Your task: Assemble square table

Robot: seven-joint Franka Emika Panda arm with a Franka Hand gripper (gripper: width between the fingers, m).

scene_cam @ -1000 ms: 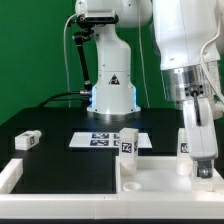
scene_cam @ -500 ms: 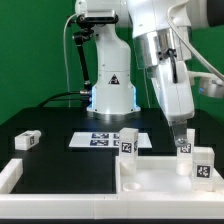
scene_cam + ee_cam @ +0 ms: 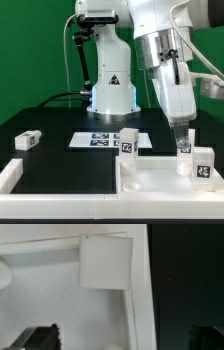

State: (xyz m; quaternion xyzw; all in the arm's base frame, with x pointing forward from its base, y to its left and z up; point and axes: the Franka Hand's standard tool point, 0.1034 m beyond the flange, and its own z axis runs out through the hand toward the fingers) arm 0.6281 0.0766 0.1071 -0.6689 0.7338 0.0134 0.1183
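Note:
The white square slab (image 3: pixel 155 178) lies at the front right, recess up. One leg (image 3: pixel 127 143) stands at its rear left corner. A second leg (image 3: pixel 184 150) stands at the rear right and a third (image 3: pixel 203 166) just in front of it. The fourth leg (image 3: pixel 28 140) lies loose on the black table at the exterior view's left. My gripper (image 3: pixel 180 127) hangs open and empty in front of the rear right leg. In the wrist view my gripper (image 3: pixel 122 339) has its fingers (image 3: pixel 40 338) wide apart over the slab's rim (image 3: pixel 141 314), with a leg (image 3: pixel 105 263) ahead.
The marker board (image 3: pixel 100 139) lies flat behind the slab. A long white bar (image 3: pixel 55 205) edges the front, with a raised end (image 3: pixel 10 172) at the exterior view's left. The robot base (image 3: pixel 112 90) stands at the back.
My gripper has risen and moved to the exterior view's left, away from the front right leg, which stays standing on the slab. Nothing else has moved in the last half second.

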